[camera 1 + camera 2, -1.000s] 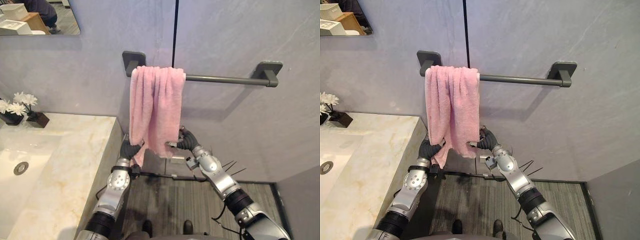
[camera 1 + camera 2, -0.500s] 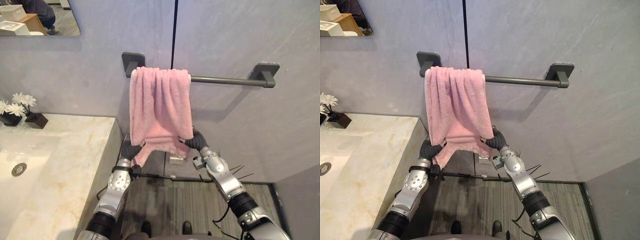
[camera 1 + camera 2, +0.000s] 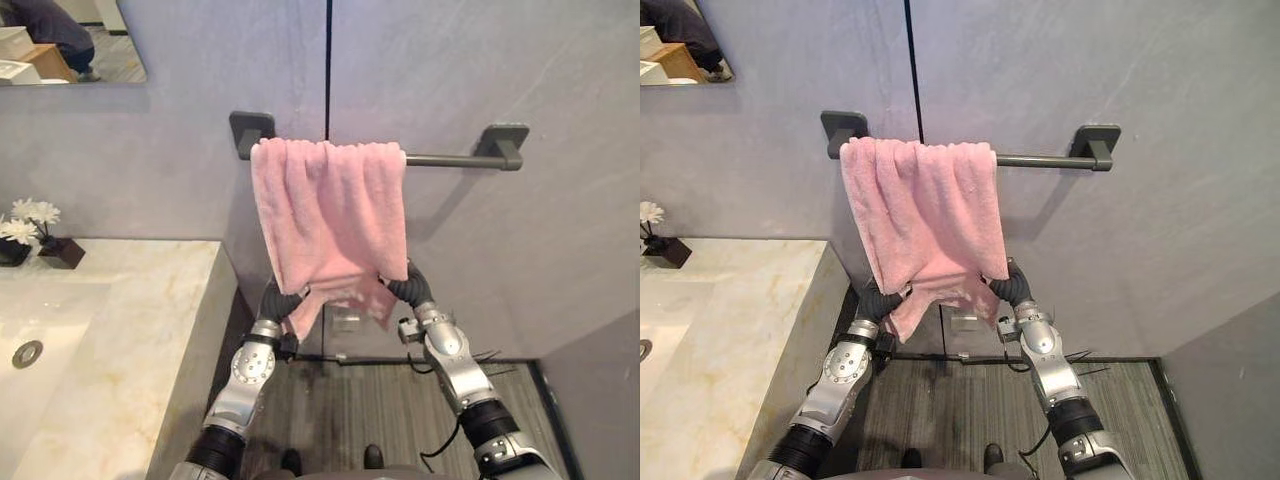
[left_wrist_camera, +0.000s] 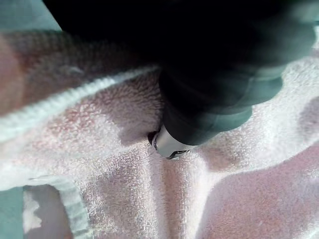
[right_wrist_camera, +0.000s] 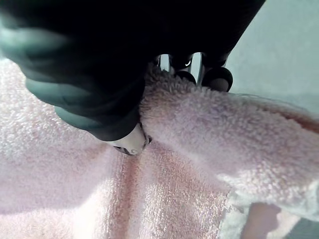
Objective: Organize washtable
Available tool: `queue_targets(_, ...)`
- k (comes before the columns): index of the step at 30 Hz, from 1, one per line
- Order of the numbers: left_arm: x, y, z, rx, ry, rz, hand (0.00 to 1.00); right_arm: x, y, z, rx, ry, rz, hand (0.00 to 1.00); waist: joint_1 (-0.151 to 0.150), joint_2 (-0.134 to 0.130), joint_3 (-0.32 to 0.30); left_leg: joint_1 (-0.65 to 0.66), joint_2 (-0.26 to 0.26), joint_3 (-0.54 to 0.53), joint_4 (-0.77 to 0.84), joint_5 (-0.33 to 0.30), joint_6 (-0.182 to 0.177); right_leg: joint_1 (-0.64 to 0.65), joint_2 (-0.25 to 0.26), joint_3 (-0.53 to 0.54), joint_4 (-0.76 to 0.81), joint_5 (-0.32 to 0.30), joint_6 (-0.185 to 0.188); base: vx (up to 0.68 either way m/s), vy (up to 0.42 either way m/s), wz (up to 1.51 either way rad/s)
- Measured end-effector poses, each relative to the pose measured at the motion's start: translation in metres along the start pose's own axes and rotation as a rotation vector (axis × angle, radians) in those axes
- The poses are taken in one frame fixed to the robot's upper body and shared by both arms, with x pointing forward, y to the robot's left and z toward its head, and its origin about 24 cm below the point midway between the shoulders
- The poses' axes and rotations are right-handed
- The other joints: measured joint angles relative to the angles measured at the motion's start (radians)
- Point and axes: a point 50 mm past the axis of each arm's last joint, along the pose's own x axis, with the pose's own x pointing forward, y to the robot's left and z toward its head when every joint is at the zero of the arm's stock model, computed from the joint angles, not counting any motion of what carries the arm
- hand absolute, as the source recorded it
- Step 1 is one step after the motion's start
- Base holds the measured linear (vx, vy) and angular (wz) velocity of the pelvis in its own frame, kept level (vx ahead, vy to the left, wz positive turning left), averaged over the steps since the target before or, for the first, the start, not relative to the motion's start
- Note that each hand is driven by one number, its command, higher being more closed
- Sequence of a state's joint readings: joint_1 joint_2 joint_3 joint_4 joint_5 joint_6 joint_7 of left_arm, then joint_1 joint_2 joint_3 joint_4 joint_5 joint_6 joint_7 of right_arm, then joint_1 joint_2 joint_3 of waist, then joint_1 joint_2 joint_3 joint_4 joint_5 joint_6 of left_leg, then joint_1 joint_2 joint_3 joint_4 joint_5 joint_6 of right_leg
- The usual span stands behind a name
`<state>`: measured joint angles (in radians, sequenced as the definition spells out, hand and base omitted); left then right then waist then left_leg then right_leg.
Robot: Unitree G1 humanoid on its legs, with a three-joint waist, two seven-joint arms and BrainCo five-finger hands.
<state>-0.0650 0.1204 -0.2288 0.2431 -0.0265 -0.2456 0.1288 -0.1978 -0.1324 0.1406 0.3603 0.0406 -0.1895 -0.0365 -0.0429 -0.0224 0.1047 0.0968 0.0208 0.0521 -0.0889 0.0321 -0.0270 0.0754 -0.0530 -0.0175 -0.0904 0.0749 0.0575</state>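
Spread wider than a second ago, the towel [image 3: 330,215] covers the left part of the bar [image 3: 450,160], centre frame. Left robot hand [image 3: 281,301] and right robot hand [image 3: 405,290] each pinch a lower corner. Hanging looks nearly done; letting go remains.

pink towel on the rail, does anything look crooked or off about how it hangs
The pink terry towel sits bunched at the left end of the dark grey wall rail, leaving the right end bare. Its lower edge is uneven, sagging lowest by the left hand; the right hand pinches the other corner. Nothing looks torn.
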Motion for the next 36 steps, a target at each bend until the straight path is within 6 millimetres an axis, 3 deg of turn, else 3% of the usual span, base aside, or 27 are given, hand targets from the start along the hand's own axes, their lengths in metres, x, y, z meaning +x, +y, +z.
queue_targets(12,0.001,-0.007,0.003,-0.03,-0.011,-0.001,1.0,0.0,-0.005,0.001,0.052,-0.004,-0.039,1.0,-0.003,0.039,0.004,0.001,0.005,0.02,-0.001,-0.005,-0.002,-0.008,0.006,0.022,0.003,-0.001,0.0,-0.02,-0.017,-0.05)
queue_targets(22,0.001,-0.007,0.003,-0.03,-0.01,-0.001,1.0,0.001,-0.004,0.001,0.087,-0.004,-0.067,1.0,-0.026,0.048,0.004,0.005,0.013,0.026,-0.001,-0.011,-0.011,-0.008,0.013,0.03,0.004,-0.001,0.0,-0.02,-0.012,-0.03)
queue_targets(30,0.01,-0.016,0.012,-0.055,-0.044,-0.032,1.0,-0.004,-0.016,0.002,0.099,-0.019,-0.12,1.0,-0.039,0.049,0.004,0.009,0.013,0.024,0.012,-0.028,-0.006,-0.012,0.013,0.031,0.033,-0.031,-0.001,0.01,-0.009,0.0)
queue_targets(36,0.008,-0.015,0.006,-0.052,-0.016,-0.03,1.0,-0.006,-0.012,-0.003,0.112,0.002,-0.121,1.0,-0.037,0.049,0.005,0.014,0.013,0.029,0.013,-0.031,-0.005,-0.01,0.014,0.038,0.033,-0.032,0.0,0.01,-0.007,-0.02)
